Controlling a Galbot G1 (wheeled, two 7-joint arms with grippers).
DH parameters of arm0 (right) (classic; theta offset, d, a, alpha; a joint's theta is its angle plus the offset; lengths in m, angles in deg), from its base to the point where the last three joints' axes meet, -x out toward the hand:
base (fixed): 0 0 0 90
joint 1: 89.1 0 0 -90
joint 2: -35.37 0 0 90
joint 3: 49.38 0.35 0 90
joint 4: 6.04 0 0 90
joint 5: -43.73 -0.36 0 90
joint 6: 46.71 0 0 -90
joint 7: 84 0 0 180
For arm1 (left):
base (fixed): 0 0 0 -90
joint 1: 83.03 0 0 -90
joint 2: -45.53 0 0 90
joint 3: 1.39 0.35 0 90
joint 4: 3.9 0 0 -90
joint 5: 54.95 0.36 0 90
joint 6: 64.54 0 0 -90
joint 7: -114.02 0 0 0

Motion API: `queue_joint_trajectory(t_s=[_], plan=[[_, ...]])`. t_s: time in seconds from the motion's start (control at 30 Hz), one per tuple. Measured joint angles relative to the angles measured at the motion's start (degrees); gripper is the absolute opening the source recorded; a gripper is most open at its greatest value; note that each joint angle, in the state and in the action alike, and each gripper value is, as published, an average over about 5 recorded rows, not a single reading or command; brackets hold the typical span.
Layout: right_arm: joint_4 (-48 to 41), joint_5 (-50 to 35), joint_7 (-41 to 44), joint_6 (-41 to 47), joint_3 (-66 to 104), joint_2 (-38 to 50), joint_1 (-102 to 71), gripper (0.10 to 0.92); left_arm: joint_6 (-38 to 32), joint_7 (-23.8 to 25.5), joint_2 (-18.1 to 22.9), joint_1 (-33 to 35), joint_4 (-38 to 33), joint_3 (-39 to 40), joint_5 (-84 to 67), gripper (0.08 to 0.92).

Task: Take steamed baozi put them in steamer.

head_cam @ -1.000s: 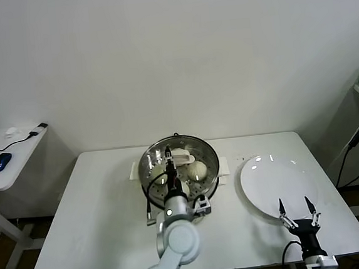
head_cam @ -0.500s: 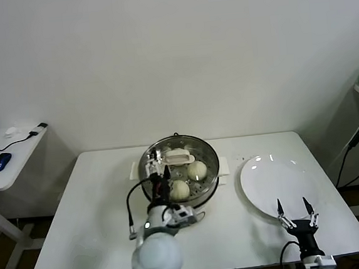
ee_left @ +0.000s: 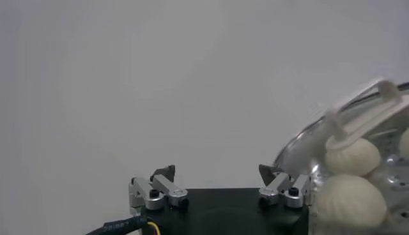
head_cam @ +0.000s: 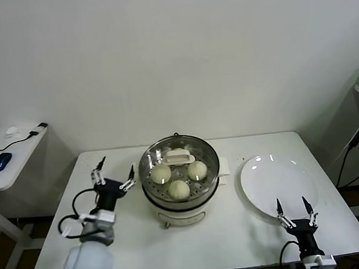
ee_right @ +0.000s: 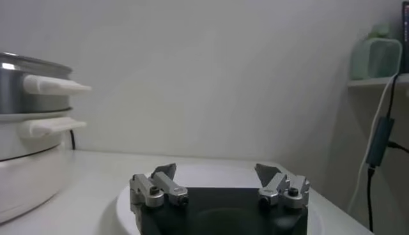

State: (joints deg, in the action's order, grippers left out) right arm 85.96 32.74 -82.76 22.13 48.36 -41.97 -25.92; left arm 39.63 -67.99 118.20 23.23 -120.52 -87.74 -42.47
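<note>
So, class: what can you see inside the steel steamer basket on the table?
Inside the steamer lie three steamed baozi, under a clear lid with a white handle-like piece on top. Whether a fourth bun sits beneath that piece cannot be seen. The plate beside it holds nothing.

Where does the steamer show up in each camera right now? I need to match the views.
Head view: steamer at table centre, three buns inside.
Left wrist view: its rim beside the open left gripper, buns visible.
Right wrist view: its steel wall, far off to one side.
Landmark shared by the head and right wrist views: the steamer's cream-white side handle.
</note>
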Motion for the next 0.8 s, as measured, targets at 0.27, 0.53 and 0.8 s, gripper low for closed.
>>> queue_joint_trajectory(t_s=[0.27,0.53,0.8], plan=[[-0.2,0.1,-0.2,1.4,-0.1,-0.1,0.4,0.823,-13.9,-0.3,-0.5,3.8,10.7,-4.7,-15.6,0.823],[-0.1,0.2,0.1,2.7,-0.1,0.1,0.4,0.823,-21.8,-0.4,0.8,6.0,17.7,-6.1,-21.7,0.823],[0.1,0.4,0.3,3.3,-0.5,0.1,0.3,0.823,-25.7,-0.3,1.5,7.7,20.1,-6.6,-24.1,0.823]])
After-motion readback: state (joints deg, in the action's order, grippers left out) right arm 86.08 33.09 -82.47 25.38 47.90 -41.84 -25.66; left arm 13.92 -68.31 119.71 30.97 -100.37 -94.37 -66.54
